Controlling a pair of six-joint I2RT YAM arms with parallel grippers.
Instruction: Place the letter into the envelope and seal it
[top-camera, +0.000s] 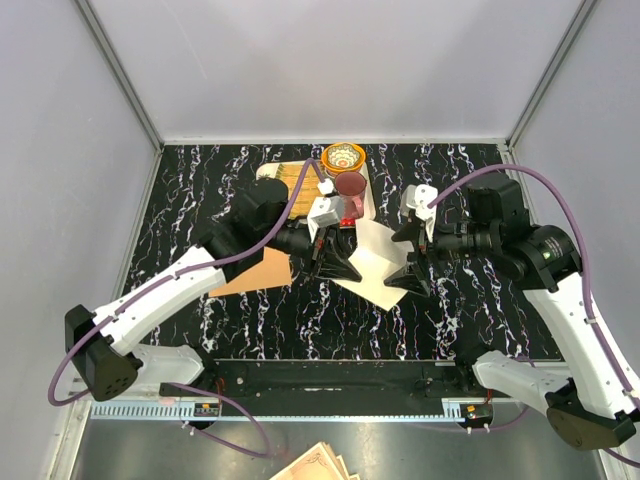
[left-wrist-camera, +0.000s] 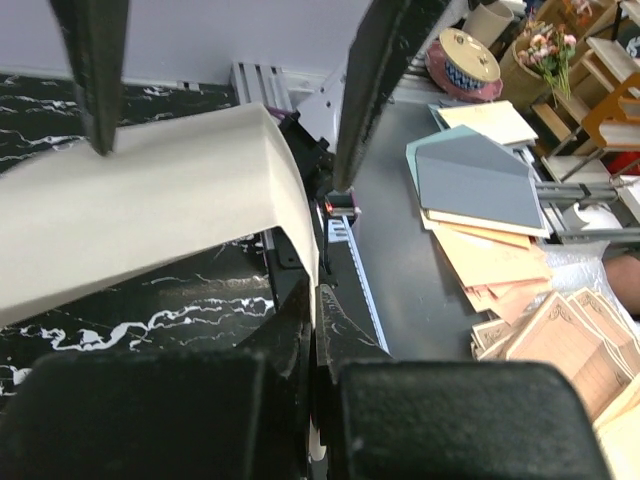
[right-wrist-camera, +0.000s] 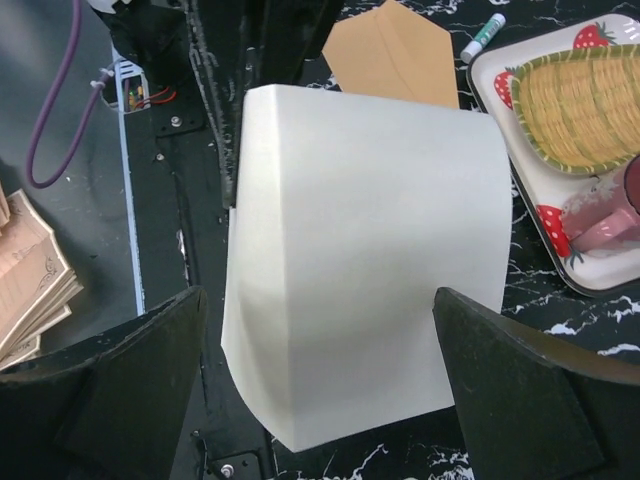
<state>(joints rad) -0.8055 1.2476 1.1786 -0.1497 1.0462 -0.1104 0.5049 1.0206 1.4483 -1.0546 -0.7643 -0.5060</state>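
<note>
Left tool (left-wrist-camera: 314, 300) is clamped tight, pinching one edge of the letter (top-camera: 372, 262). In its wrist view I see the sheet's rim run straight into the closed fingers. Right tool (right-wrist-camera: 318, 300) is spread as wide as it goes and grips nothing. Its two fingers (right-wrist-camera: 130, 380) straddle the sheet, one off each side; I cannot tell whether they touch it.

Letter sits just in front of the tray (right-wrist-camera: 590, 272), toward the arm bases, between the two tools. It is not flat: it bows up in an arch from the pinched edge, creases showing. I cannot tell whether its free end rests on the counter (top-camera: 200, 180).

Envelope (top-camera: 255, 272) lies flat on the counter, front-left of the tray, partly under the left arm. Its pointed end shows in the right wrist view.

On the tray are a woven dish (right-wrist-camera: 585, 105) and a pink cup (right-wrist-camera: 610, 215). Glue stick (right-wrist-camera: 482, 37) lies just beside the tray's edge, on the envelope's side.
</note>
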